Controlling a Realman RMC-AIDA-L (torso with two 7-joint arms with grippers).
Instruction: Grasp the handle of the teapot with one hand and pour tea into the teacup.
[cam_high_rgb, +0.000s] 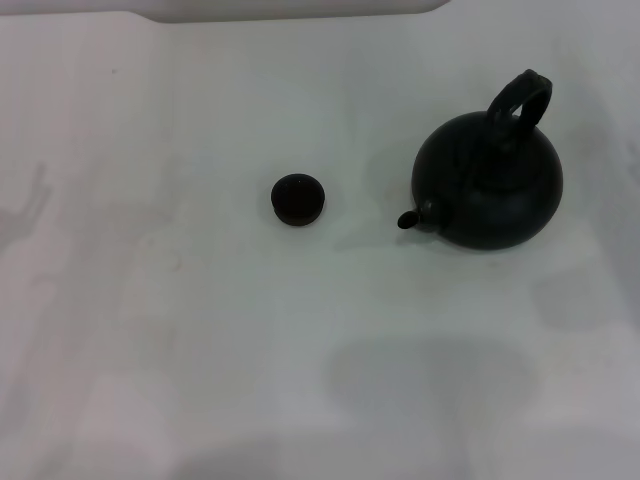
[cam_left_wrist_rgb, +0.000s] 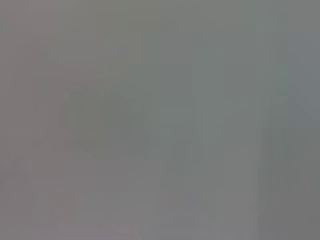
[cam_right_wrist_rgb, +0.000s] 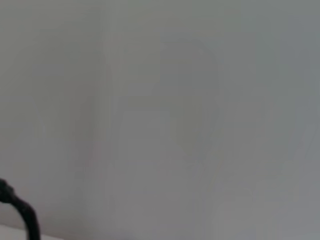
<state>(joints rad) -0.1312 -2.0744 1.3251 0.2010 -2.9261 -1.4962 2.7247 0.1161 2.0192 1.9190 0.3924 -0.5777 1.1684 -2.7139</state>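
white desk (cam_high_rgb: 200, 350) fills the head view, faint grey shadows on its near part. farther in, the teacup (cam_high_rgb: 297, 199) sits about mid-desk, small, round, dark, upright, nothing touching it. the teapot (cam_high_rgb: 490, 180) stands well apart from it on the robot's right side, matte black, round body, upright on the desk. its short spout (cam_high_rgb: 412, 219) points toward the teacup and a bit toward the robot. the handle (cam_high_rgb: 522, 98) arches up over the far side of the body, free, nothing gripping it. neither gripper shows in the head view. left wrist view is plain grey surface only. right wrist view shows pale surface plus a thin dark curved piece (cam_right_wrist_rgb: 22, 212) at one edge, cannot tell what it is. jaws of both arms out of sight, so cannot tell how open they are or if they hold anything.
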